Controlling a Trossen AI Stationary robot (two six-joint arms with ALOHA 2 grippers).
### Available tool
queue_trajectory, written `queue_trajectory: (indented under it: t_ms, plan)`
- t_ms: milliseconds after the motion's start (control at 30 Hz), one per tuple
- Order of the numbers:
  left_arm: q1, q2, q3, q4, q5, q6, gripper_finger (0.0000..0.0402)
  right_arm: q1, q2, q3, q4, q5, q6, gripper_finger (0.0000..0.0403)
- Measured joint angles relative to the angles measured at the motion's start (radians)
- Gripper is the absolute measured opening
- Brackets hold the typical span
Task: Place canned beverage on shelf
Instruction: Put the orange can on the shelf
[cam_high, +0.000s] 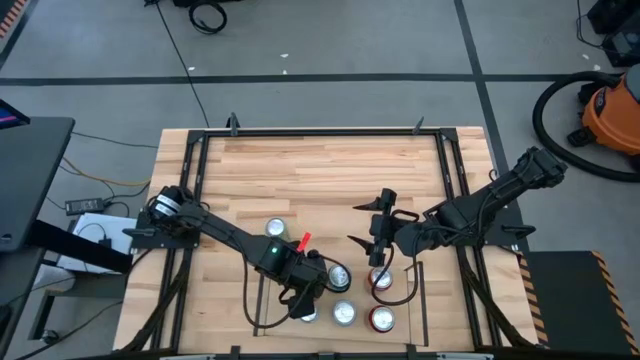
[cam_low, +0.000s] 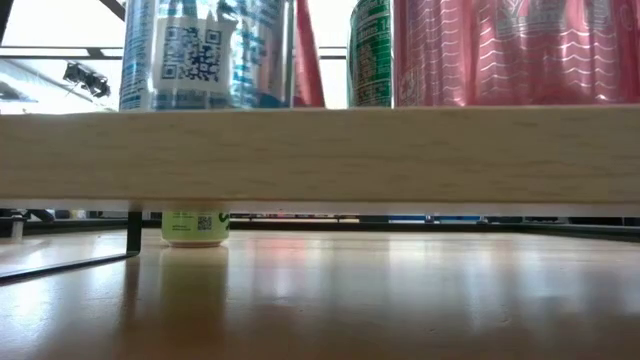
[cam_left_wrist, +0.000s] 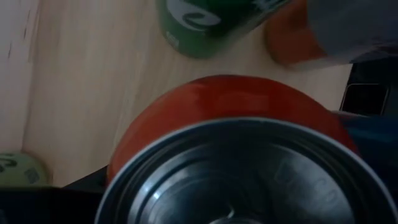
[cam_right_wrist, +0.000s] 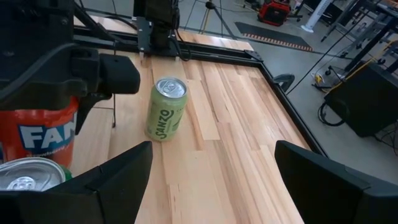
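Orange can fills the left wrist view, its silver lid right under the camera. The left claw seems pressed onto it, and a green can stands just beyond.

From the high view, the left claw sits over the shelf at its near corner, so the held can is at the shelf already. Four more cans crowd just beside this claw. One lime can waits on the tabletop, a little behind it. That makes six cans and one shelf.

At table height, three can bodies clearly rise above the shelf board.

Through the right wrist view, the right claw hangs spread and empty, the lime can ahead of it.

The likely risk is crowding: opening or lifting the left claw carelessly could knock a neighbouring can over or off the edge.
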Motion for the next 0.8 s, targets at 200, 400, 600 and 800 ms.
queue_trajectory:
  t_ms: [200, 400, 600, 800]
  plan:
    - [0.000, 0.002, 0.000, 0.000, -0.018, 0.008, 0.0305, 0.000, 0.000, 0.000, 0.005, -0.001, -0.003, 0.0349]
    - [-0.001, 0.002, -0.010, 0.025, -0.028, 0.008, 0.0305, 0.000, 0.000, 0.000, 0.006, -0.003, -0.004, 0.0349]
    - [0.001, 0.002, -0.016, 0.028, -0.025, 0.010, 0.0305, 0.000, 0.000, 0.000, 0.006, -0.003, -0.004, 0.0349]
    - [0.008, -0.007, 0.008, -0.023, -0.026, 0.035, 0.0305, 0.000, 0.000, 0.000, 0.007, -0.003, -0.004, 0.0349]
